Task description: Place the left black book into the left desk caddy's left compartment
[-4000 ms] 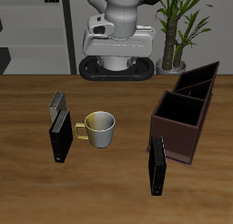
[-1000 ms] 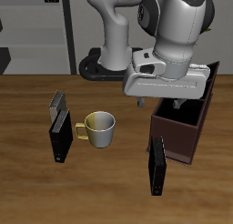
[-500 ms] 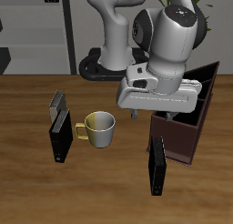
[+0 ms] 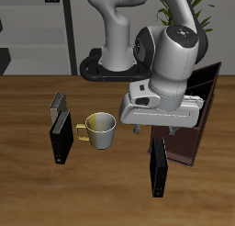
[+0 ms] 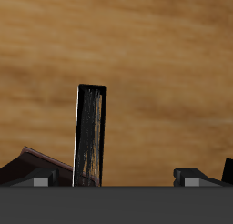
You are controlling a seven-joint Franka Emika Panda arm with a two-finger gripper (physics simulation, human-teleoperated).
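Observation:
The left black book stands upright near the table's front edge, just in front of the brown caddy. The left desk caddy, dark reddish-brown with a slanted rim, is this one, partly hidden behind the arm. My gripper is open and empty, pointing down just above the book's top edge. In the wrist view the book shows as a thin upright slab below the gripper, off centre between the two fingertips. A caddy corner shows beside it.
A white mug with a yellow handle stands mid-table. Beside it stand a shorter black book and a grey book. The robot's base is at the table's back.
The arm has swung down from the back and come forward and lower over the caddy. The open gripper now hangs right above the left black book. Nothing on the table has moved.

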